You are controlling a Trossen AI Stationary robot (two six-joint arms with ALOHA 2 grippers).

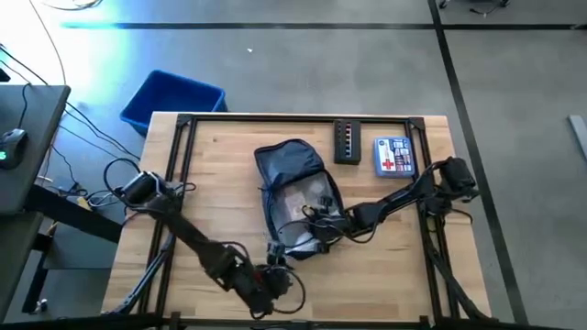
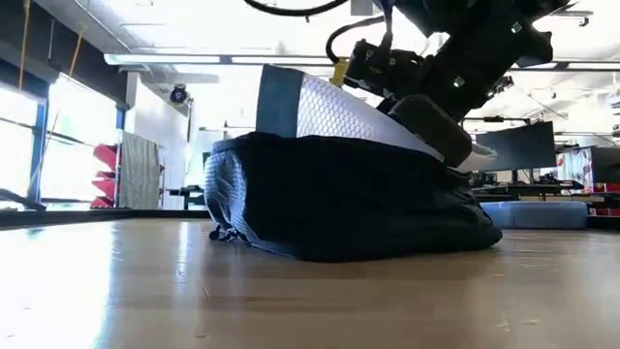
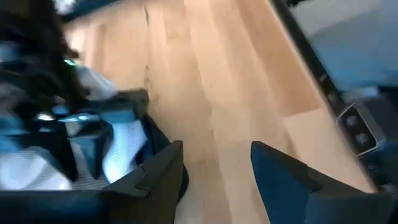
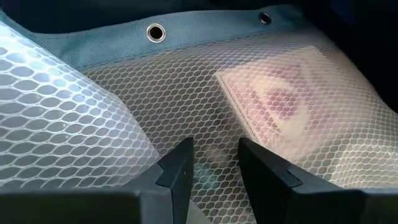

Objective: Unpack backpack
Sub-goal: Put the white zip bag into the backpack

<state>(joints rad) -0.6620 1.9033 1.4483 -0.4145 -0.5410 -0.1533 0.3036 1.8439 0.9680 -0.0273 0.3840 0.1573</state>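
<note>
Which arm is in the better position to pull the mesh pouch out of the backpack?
The right arm, probably. Its right gripper is open directly over the mesh pouch inside the backpack. The left gripper, also open, sits at the backpack's near end over bare table.

The wooden table (image 1: 211, 174) bears the backpack (image 1: 289, 170), a black box (image 1: 348, 141) and a first-aid kit (image 1: 393, 156).

Dark navy backpack (image 1: 292, 174) lying flat mid-table, mouth open toward near edge, mesh pouch (image 1: 303, 213) protruding.
</note>
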